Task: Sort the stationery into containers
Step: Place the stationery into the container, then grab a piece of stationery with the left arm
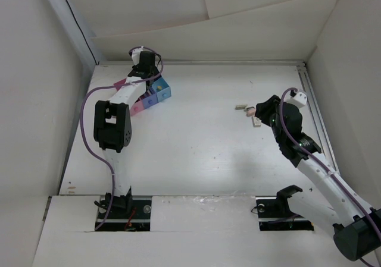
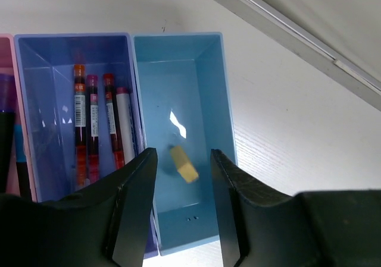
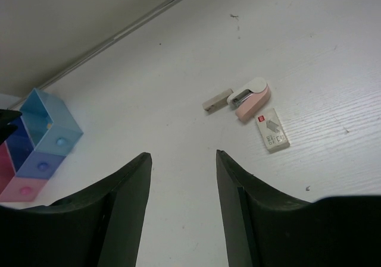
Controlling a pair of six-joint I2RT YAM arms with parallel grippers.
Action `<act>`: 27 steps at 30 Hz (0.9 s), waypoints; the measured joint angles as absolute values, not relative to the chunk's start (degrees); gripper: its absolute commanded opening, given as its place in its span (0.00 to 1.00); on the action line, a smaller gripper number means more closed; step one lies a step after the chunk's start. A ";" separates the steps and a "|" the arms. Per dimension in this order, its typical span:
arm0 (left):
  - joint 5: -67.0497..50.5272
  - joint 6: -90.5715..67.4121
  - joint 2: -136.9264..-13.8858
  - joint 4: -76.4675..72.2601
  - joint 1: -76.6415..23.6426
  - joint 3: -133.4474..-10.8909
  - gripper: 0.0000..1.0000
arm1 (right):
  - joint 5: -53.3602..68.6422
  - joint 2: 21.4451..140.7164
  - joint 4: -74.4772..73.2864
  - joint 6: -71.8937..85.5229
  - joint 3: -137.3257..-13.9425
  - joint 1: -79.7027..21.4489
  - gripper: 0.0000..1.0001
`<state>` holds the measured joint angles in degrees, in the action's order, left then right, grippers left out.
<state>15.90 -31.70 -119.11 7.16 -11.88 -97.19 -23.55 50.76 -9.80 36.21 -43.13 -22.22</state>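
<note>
My left gripper [image 2: 183, 155] [image 1: 146, 71] hangs open over the light blue container [image 2: 205, 88] [image 1: 161, 90]. A small yellowish eraser piece [image 2: 183, 163] is down inside that box, clear of both fingers. The purple-blue container [image 2: 41, 82] beside it holds several red-pink pens [image 2: 94, 124]. Only the rim of the pink container [image 2: 5, 71] shows at the left edge, with something dark in it. My right gripper [image 3: 181, 157] [image 1: 262, 109] is open and empty above the table. Just beyond it lie a beige eraser [image 3: 216, 100], a pink stapler-like piece [image 3: 250, 98] and a small white box [image 3: 272, 130].
The three joined boxes [image 3: 36, 154] stand at the back left, near the left wall and the back rail [image 2: 297, 35]. The loose items [image 1: 240, 107] lie right of centre. A metal rail [image 1: 315, 112] runs along the right side of the table.
</note>
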 measured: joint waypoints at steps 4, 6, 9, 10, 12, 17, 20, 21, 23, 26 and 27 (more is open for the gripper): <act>16.36 -31.05 -119.11 7.16 -12.23 -97.19 0.38 | -23.53 51.09 -9.82 36.21 -43.13 -22.22 0.54; 16.80 -30.48 -119.09 7.14 -12.73 -97.19 0.38 | -23.55 51.11 -9.80 36.21 -43.13 -22.22 0.54; 17.17 -29.98 -119.07 7.05 -14.22 -97.19 0.27 | -23.57 51.11 -9.80 36.21 -43.13 -22.22 0.54; 17.26 -29.67 -119.07 6.87 -14.94 -97.19 0.24 | -23.57 51.11 -9.80 36.21 -43.13 -22.22 0.52; 17.45 -28.84 -119.07 6.20 -16.78 -97.19 0.19 | -23.86 51.00 -9.82 36.16 -43.13 -22.22 0.45; 18.17 -25.19 -119.04 4.25 -25.89 -97.19 0.15 | -25.71 49.15 -9.82 36.12 -43.11 -22.22 0.05; 17.76 -22.13 -119.55 1.93 -34.76 -97.56 0.15 | -27.18 47.81 -9.80 36.42 -43.11 -22.22 0.04; 17.39 -21.10 -120.16 1.13 -37.56 -98.19 0.16 | -27.51 47.53 -9.80 36.45 -43.11 -22.22 0.04; 16.19 -19.38 -122.58 0.56 -42.54 -101.08 0.20 | -28.10 47.62 -9.82 36.47 -43.11 -22.22 0.05; 13.58 -16.53 -128.62 -0.25 -47.66 -107.61 0.29 | -28.47 48.03 -9.82 36.51 -43.11 -22.22 0.10; 12.36 -15.84 -130.47 -0.34 -48.45 -109.25 0.33 | -28.49 48.12 -9.85 36.51 -43.11 -22.22 0.15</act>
